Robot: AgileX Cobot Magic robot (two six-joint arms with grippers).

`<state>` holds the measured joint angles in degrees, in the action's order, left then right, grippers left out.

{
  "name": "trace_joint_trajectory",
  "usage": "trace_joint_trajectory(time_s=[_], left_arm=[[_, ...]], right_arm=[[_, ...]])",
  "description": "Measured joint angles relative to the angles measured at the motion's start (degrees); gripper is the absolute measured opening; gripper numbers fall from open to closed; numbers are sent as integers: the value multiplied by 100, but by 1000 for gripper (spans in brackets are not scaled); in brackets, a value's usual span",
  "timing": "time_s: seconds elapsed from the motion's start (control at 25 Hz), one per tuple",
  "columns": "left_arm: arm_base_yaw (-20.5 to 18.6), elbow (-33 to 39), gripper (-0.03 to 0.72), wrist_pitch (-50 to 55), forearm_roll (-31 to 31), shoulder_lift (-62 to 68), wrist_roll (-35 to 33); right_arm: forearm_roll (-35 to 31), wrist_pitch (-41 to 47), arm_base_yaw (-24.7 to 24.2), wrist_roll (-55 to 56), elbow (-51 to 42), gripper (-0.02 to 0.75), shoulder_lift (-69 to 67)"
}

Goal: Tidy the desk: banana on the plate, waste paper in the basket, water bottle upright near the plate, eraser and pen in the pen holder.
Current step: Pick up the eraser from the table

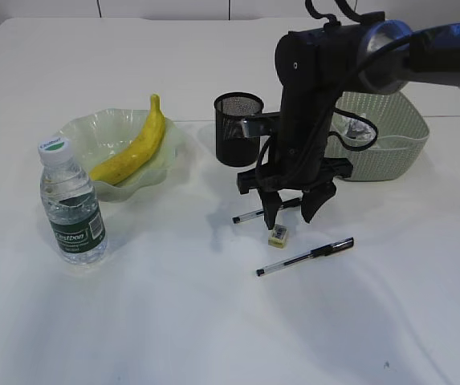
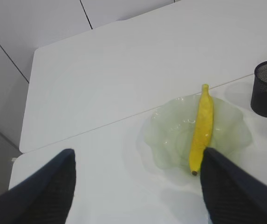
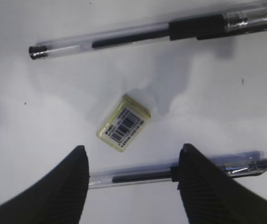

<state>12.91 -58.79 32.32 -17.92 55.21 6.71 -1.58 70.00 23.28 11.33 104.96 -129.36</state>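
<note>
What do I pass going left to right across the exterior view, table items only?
Water bottle → banana on the plate → pen holder → eraser → basket.

Bright, even, diffuse light in all 3 views; only soft, pale shadows on the white table (image 1: 173,321). Small highlights on the water bottle (image 1: 72,204). Slightly blurred close up: gripper fingers (image 3: 54,191), eraser (image 3: 123,123) label.

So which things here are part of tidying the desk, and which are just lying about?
Part of the job:
banana on the plate
water bottle, upright
eraser
two pens
pen holder
basket
right gripper, open over the eraser

Lying about:
nothing visible
</note>
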Motion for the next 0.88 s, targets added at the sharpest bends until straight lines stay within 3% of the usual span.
trace_joint_trajectory(time_s=[0.88], left_arm=[[0, 0, 592, 21, -20, 0, 0]], right_arm=[[-260, -10, 0, 0, 0, 462, -179]])
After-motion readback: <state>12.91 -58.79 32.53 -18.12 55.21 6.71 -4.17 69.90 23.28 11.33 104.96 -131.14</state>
